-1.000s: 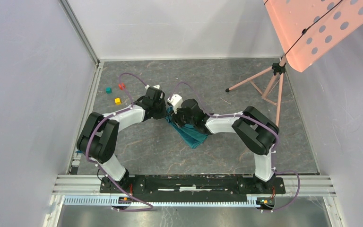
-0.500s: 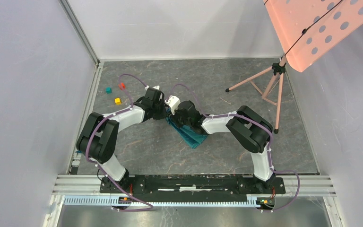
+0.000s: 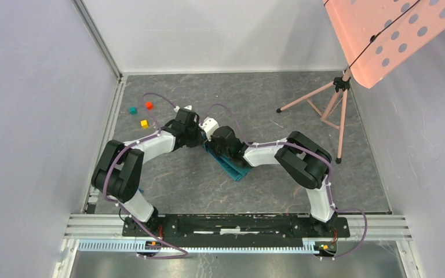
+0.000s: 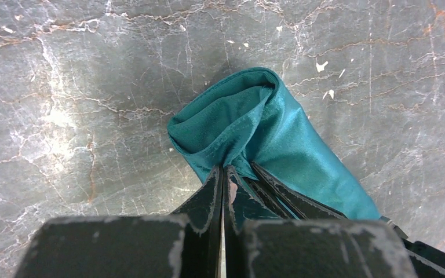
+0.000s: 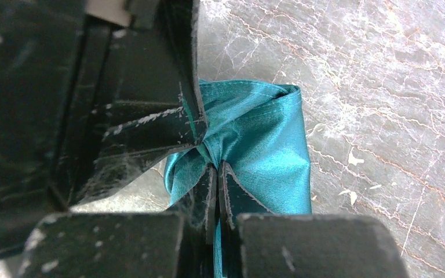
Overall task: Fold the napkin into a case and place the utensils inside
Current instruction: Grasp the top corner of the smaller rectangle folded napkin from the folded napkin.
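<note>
Left wrist view shows left pincer point(image 4: 223, 175) clamped on napkin point(image 4: 290, 139); right pincer point(image 5: 216, 171) pinches it just beside.

**Surface finishes**

Your napkin point(image 4: 290, 139) is teal woven cloth, fine ribbed weave, satin sheen. Your table point(image 4: 92, 87) has a grey marble-look top, veined, with pale chips. Left gripper point(image 4: 223, 185) and right gripper point(image 5: 216, 174) are matt black with scuffed pale edges.
</note>
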